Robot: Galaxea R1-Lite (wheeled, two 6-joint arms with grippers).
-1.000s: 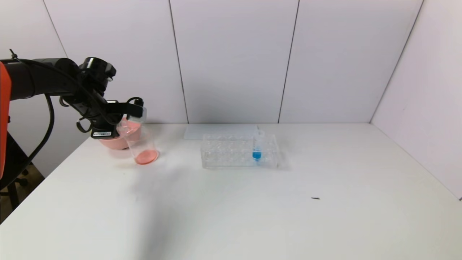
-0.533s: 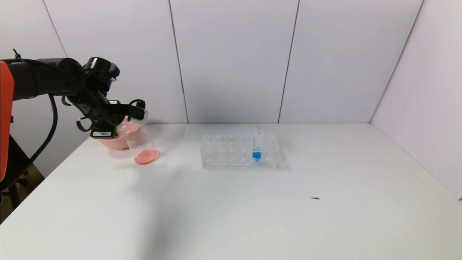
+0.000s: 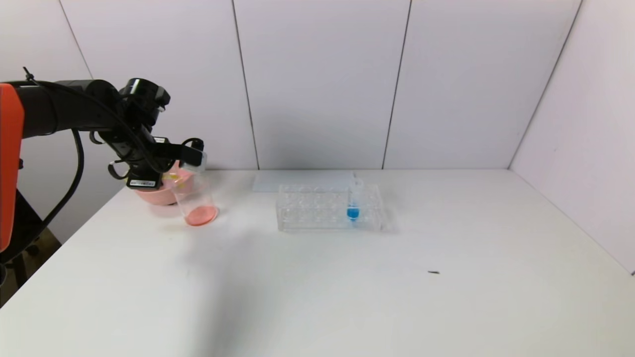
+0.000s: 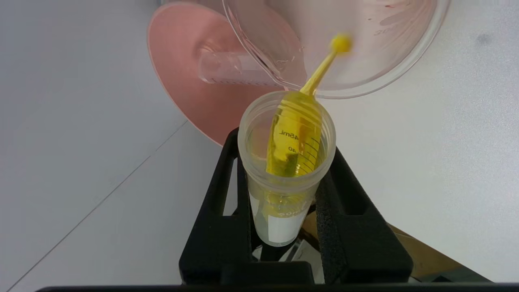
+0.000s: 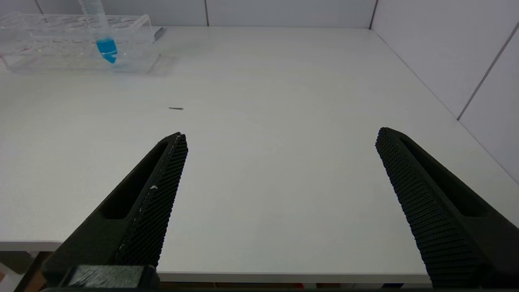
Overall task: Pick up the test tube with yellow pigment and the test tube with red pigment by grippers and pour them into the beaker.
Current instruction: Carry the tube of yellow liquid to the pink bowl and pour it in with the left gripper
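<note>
My left gripper (image 4: 286, 190) is clamping the yellow tube (image 4: 288, 162) between its two black fingers, and I am holding it tipped over the beaker (image 3: 194, 196). The tube's mouth is hanging just above the beaker's thin clear rim, and a yellow stream (image 4: 322, 67) is running from it into the beaker. Red liquid is lying on the beaker's bottom. Just behind the beaker, touching or almost touching it, the pink bowl (image 4: 178, 81) is sitting, and an emptied clear tube (image 4: 231, 69) is lying inside it. Away from my gripper toward the table's middle, the clear rack (image 3: 327, 208) is standing with a blue tube (image 3: 353, 201) upright in it.

My right gripper (image 5: 279, 202) is hanging over the near table edge, fingers wide apart and holding nothing. Ahead of it the white table (image 5: 284, 101) is lying smooth and open up to the pale panel walls, with only a small dark speck (image 5: 176, 108) on it.
</note>
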